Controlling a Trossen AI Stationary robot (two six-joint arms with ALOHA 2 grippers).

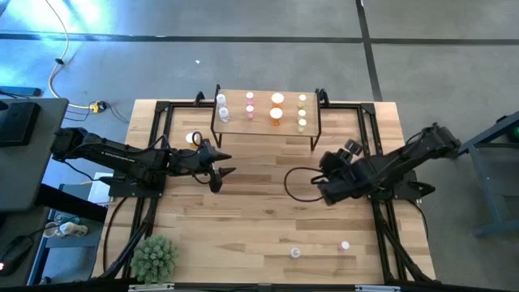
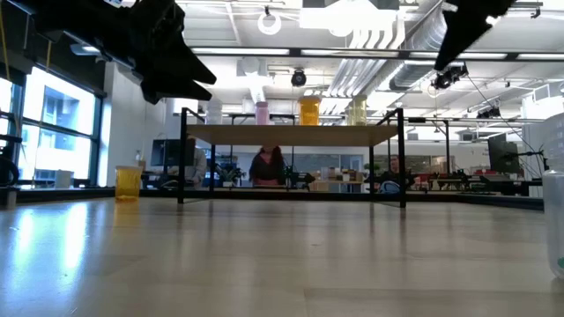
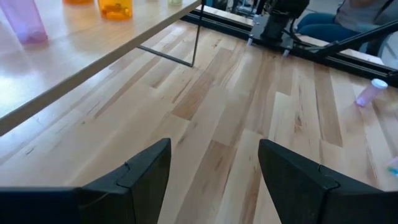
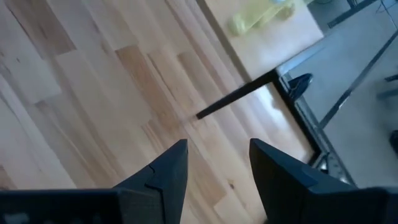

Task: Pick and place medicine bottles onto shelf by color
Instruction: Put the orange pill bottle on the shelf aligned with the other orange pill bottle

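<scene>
Overhead, the shelf (image 1: 268, 122) sits upper centre. Left gripper (image 1: 220, 169) and right gripper (image 1: 324, 186) hover mid-frame, fingers spread, empty. A loose pink bottle (image 1: 345, 245) stands lower right: probably light, rigid, slippery; grasp its body.

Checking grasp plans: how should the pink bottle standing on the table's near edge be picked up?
The pink bottle seems to stand upright, clear of the whitish one. Probably best to come straight down with the right claw, now open, closing across the round body, not the cap.
</scene>
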